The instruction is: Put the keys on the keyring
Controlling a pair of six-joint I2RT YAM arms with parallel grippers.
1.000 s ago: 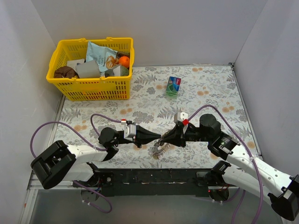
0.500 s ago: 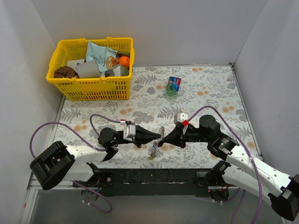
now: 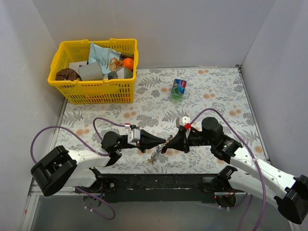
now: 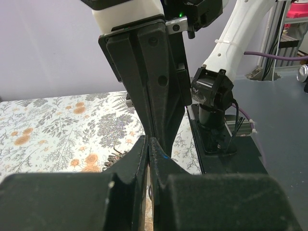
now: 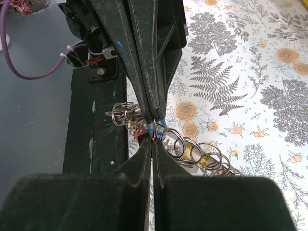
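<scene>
A bunch of small silvery rings with blue, yellow and red tags, the keys (image 5: 192, 151), hangs between two gripper tips that meet above the table's front. My left gripper (image 3: 164, 140) is shut, and a thin metal edge of the keyring (image 3: 157, 155) shows between its fingers (image 4: 144, 159). My right gripper (image 5: 152, 137) faces it tip to tip, shut on a small ring beside the blue tag. The left gripper's fingers (image 5: 149, 72) come in from above in the right wrist view. A dark toothed rim (image 4: 114, 156) shows past the left fingers.
A yellow basket (image 3: 72, 89) full of groceries stands at the back left. A small green and blue box (image 3: 178, 88) sits at the back middle. A black base rail (image 3: 159, 182) runs along the near edge, just under the hanging bunch.
My right gripper has closed and moved slightly left, up to the left gripper's tip. The hanging bunch has shifted a little left and down. The left arm has barely moved.
</scene>
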